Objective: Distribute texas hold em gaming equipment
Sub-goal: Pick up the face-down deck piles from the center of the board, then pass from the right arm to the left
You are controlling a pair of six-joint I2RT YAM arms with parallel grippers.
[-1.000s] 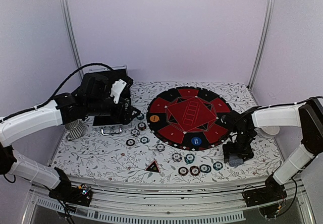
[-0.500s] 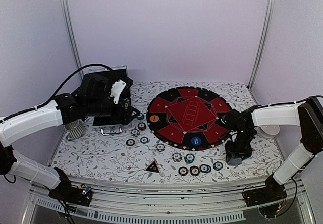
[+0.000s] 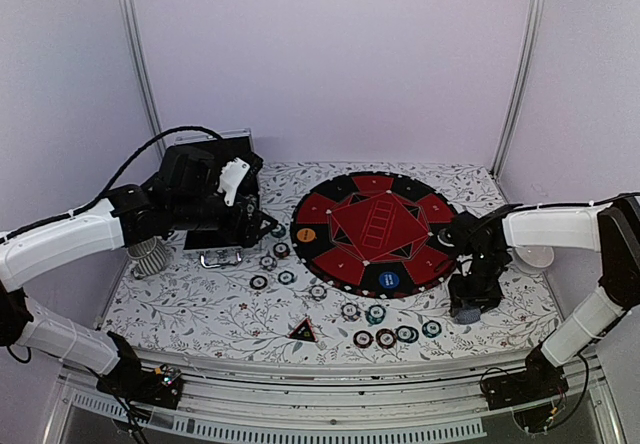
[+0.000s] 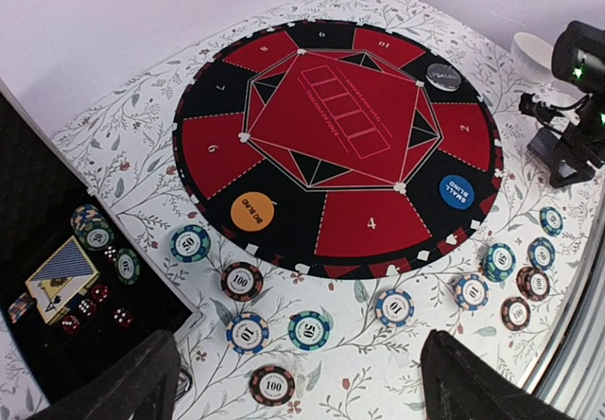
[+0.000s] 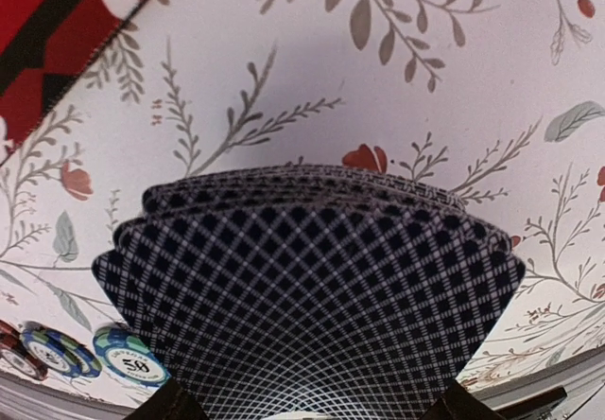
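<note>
Clamped on a fanned deck of grey-blue-backed playing cards (image 5: 312, 288) is the right gripper (image 5: 307, 409), one finger seen at each side of the deck. The deck is placed over the floral tablecloth (image 3: 200, 304), just off the right edge of the mat. Whether it is lifted clear of the cloth cannot be told. The left gripper (image 4: 298, 387) is held with its jaws wide apart and nothing between them, above the left rear of the table.

The large round red-and-black mat (image 3: 372, 229) is laid at the middle rear. A black case (image 4: 57, 335) is seen open at the left, with more chips, cards and red dice inside it. Poker chips (image 3: 386, 338) are scattered on the cloth along the mat's near edge, several grouped near the front right. An orange button (image 3: 306, 234) is set on the mat's left side and a blue button on its near side. A small red-black triangle (image 3: 302, 331) is placed near the front edge.
</note>
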